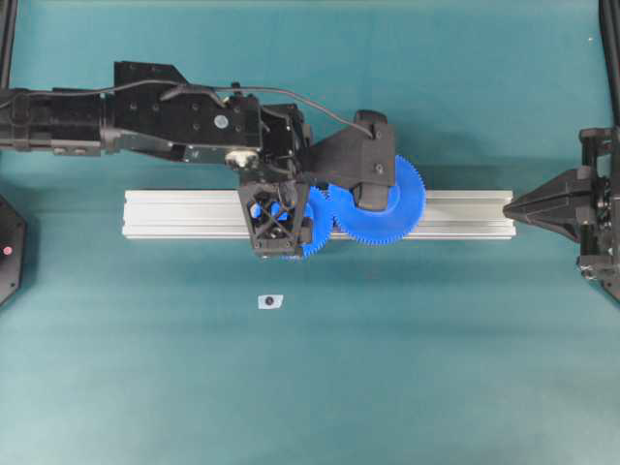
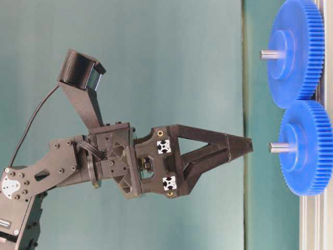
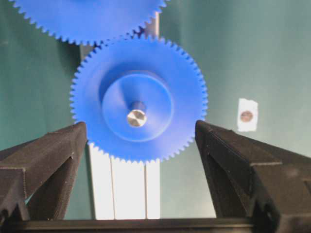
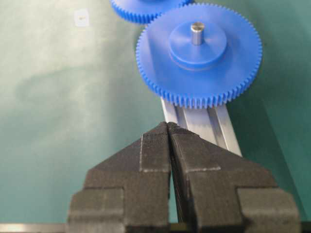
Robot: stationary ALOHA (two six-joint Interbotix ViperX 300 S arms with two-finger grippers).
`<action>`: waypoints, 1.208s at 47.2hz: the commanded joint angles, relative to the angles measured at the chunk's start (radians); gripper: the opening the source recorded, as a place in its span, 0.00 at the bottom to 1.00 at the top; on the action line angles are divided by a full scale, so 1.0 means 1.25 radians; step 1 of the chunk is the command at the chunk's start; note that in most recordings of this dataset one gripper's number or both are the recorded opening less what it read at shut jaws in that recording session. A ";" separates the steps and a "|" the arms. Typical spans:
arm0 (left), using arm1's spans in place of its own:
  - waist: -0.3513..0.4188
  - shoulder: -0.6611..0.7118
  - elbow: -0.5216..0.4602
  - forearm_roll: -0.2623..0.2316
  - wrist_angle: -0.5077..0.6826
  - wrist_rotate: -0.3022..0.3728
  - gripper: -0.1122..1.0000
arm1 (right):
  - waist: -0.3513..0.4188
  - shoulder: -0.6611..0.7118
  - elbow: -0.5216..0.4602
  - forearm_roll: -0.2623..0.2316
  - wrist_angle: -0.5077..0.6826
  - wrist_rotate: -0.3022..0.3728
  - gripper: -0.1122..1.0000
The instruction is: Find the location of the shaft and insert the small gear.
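Small gear (image 3: 121,92): blue plastic, finely toothed, with a raised round hub. It lay flat on the metal rail (image 3: 127,189), its teeth meeting those of the large gear (image 3: 87,17), and the grey tip of the shaft (image 3: 137,118) showed at the hub's centre, so it looked already seated. Judged light and rigid, with a smooth face likely to slip. The teeth are fine enough to be marked by hard pinching, so it is best taken across the rim at opposite sides or by the hub. Left gripper (image 3: 141,125): released, jaws spread wide on either side of the gear and above it, holding nothing. Right gripper (image 4: 168,125): clenched and empty, at the rail's far end. White tag (image 1: 270,301) with a dark dot: on the green mat (image 1: 436,368), apart from the rail.
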 commanded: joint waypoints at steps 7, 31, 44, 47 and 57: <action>-0.004 -0.050 -0.032 0.001 -0.002 -0.002 0.87 | -0.004 0.006 -0.007 0.001 -0.005 0.007 0.13; -0.004 -0.076 -0.050 0.001 0.045 0.002 0.87 | -0.004 0.006 -0.007 0.001 -0.006 0.007 0.13; -0.005 -0.076 -0.052 0.002 0.047 0.000 0.87 | -0.004 0.005 -0.007 0.002 -0.009 0.007 0.13; -0.005 -0.076 -0.052 0.002 0.047 0.000 0.87 | -0.004 0.005 -0.007 0.002 -0.009 0.007 0.13; -0.006 -0.076 -0.052 0.002 0.047 -0.001 0.87 | -0.004 0.005 -0.007 0.002 -0.009 0.007 0.13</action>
